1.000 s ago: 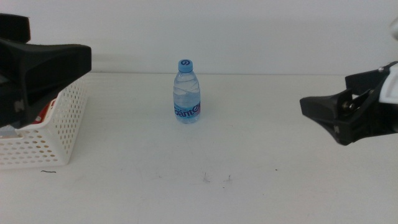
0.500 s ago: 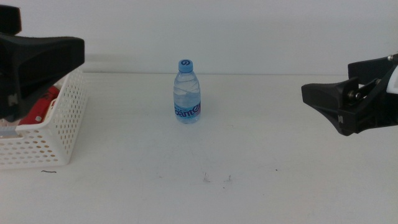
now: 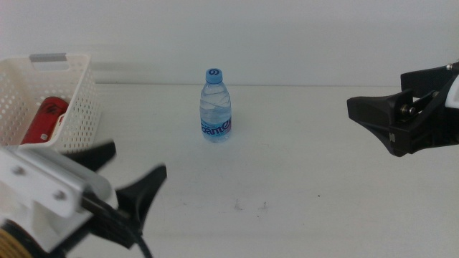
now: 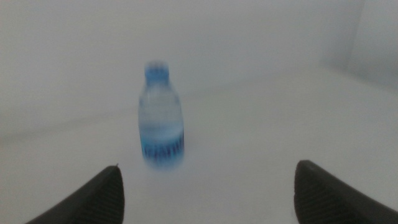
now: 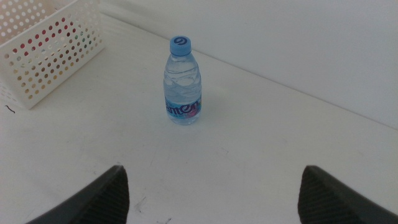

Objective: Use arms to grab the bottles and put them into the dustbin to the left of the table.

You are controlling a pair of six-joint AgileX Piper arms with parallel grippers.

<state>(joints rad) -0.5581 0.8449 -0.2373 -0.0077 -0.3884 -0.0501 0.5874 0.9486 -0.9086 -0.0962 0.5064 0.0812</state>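
Note:
The small clear water bottle (image 3: 215,106) with a blue cap stands upright on the white table (image 3: 301,179), centre back. It shows blurred in the left wrist view (image 4: 160,115) and sharp in the right wrist view (image 5: 183,81). My left gripper (image 3: 136,161) is open and empty at the front left, pointing at the bottle from some way off (image 4: 208,186). My right gripper (image 3: 358,115) (image 5: 214,186) is open and empty, hovering at the right, far from the bottle. The white dustbin (image 3: 79,107) stands at the far left with the red can (image 3: 44,118) inside. The yellow tea bottle is out of view.
The dustbin's perforated corner (image 5: 50,43) shows in the right wrist view with red showing through the holes. A few small dark marks (image 3: 249,206) lie on the table in front of the bottle. A plain white wall runs behind the table.
My left arm has left its place over the dustbin and come down to the front left, now facing the bottle. The dustbin and red can are uncovered. The right gripper has held still.

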